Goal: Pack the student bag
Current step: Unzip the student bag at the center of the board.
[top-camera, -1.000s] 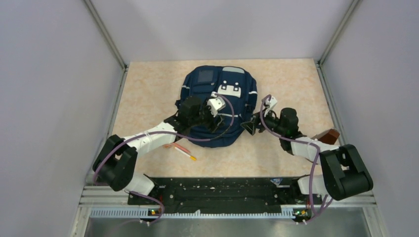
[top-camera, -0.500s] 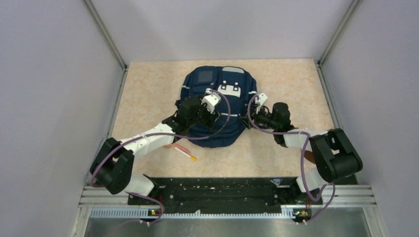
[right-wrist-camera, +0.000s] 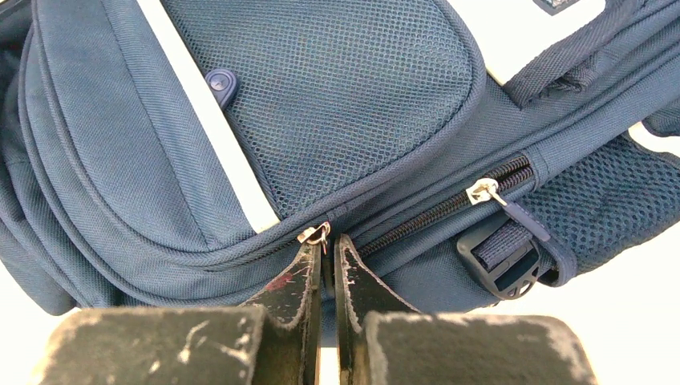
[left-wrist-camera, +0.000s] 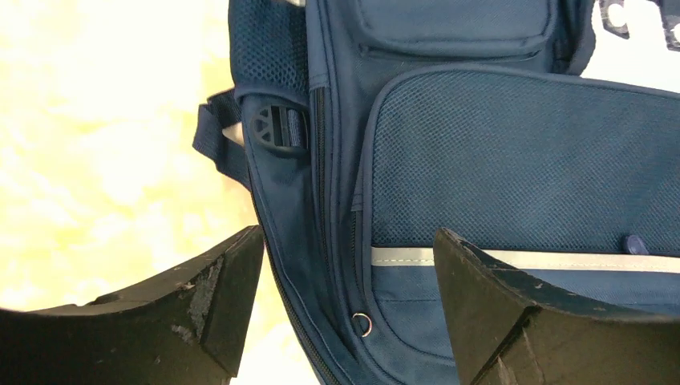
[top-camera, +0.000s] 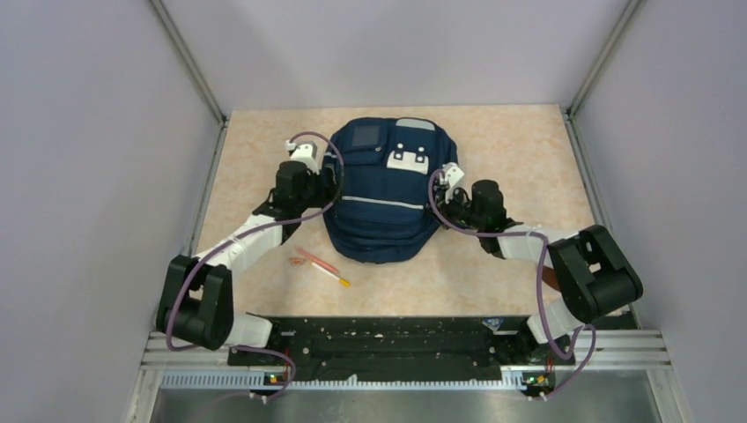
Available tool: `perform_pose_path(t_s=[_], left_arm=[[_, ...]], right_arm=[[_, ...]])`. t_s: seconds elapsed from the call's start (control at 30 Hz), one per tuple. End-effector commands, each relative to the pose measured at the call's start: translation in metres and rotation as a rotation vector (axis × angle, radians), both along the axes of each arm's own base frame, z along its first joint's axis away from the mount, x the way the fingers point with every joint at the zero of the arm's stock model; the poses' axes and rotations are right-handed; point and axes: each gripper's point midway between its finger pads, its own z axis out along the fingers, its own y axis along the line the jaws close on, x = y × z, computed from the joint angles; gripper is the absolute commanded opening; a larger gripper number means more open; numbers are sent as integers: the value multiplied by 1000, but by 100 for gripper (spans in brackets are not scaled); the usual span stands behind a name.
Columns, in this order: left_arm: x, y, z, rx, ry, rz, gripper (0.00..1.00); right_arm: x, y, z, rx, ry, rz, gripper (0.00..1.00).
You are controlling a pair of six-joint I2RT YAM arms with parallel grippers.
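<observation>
— where is the student bag [top-camera: 388,198]?
— lying flat, front up, in the middle of the table [top-camera: 528,141] toward its far side, between my two arms.
— your right gripper [right-wrist-camera: 329,245]?
— at the bag's right edge, fingers pressed together right at a small metal zip pull [right-wrist-camera: 315,233] under the mesh pocket. i cannot tell whether the pull is caught between them.
— and the left gripper [left-wrist-camera: 349,241]?
— spread wide over the bag's left edge, one finger by the tabletop, the other above the front panel, holding nothing.
— anything else?
— thin orange pens [top-camera: 319,264] lie on the table near the bag's near-left corner.
</observation>
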Motion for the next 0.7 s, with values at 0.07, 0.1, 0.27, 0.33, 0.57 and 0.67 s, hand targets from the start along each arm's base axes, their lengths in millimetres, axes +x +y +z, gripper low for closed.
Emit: perform_pose_path(t_s=[0.07, 0.1, 0.27, 0.33, 0.57, 0.67], left_arm=[[9, -10, -13, -131, 65, 16, 82], [8, -13, -14, -143, 70, 3, 80], [7, -39, -12, -225, 71, -119, 66], [6, -50, -17, -272, 100, -160, 53], [2, -62, -21, -369, 120, -182, 0], [3, -54, -19, -377, 97, -124, 0]], right_arm=[[10, -1, 22, 18, -34, -62, 0], [9, -1, 21, 18, -30, -62, 0], [2, 1, 22, 11, -10, -72, 0], [-4, 4, 20, 7, 5, -79, 0], [-26, 16, 17, -45, 37, -96, 0], [-38, 21, 12, -71, 71, -105, 0]])
